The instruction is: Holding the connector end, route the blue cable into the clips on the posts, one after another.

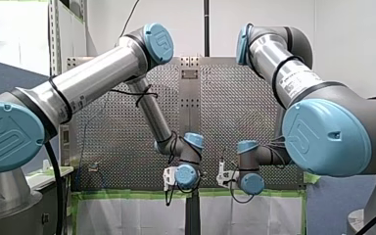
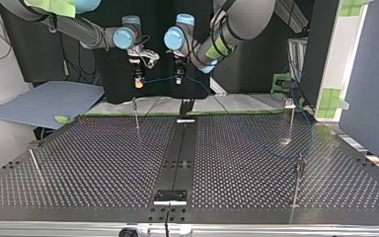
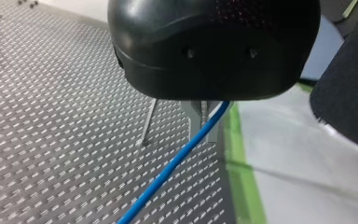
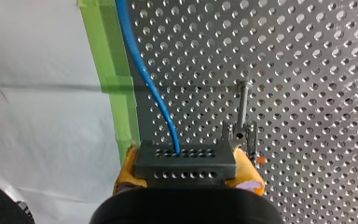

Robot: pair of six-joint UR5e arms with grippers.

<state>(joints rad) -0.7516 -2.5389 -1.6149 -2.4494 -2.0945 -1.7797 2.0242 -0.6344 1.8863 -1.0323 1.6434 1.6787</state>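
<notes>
Counting the parts in the top view: four thin posts stand on the perforated table (image 2: 103, 163), one far left (image 2: 135, 112), one far right (image 2: 291, 118), one near right (image 2: 297, 185) and one near left (image 2: 33, 165). There is one blue cable (image 2: 158, 79), one connector (image 4: 185, 161) and two grippers, both raised over the table's far edge.

My right gripper (image 2: 138, 82), at that view's left, has its yellow pads (image 4: 249, 175) closed on the dark connector block, one on each side. The cable leaves the block and runs away beside the green tape (image 4: 116, 93). A post topped with a clip (image 4: 240, 128) stands just beside the connector, apart from it.

My left gripper (image 3: 203, 117), at the top view's right, has its metal fingers almost together, with the cable pinched between them. The cable hangs nearly level between the two grippers, then trails down over the table's right part. The same clip-topped post (image 3: 149, 123) stands near the left fingers.
</notes>
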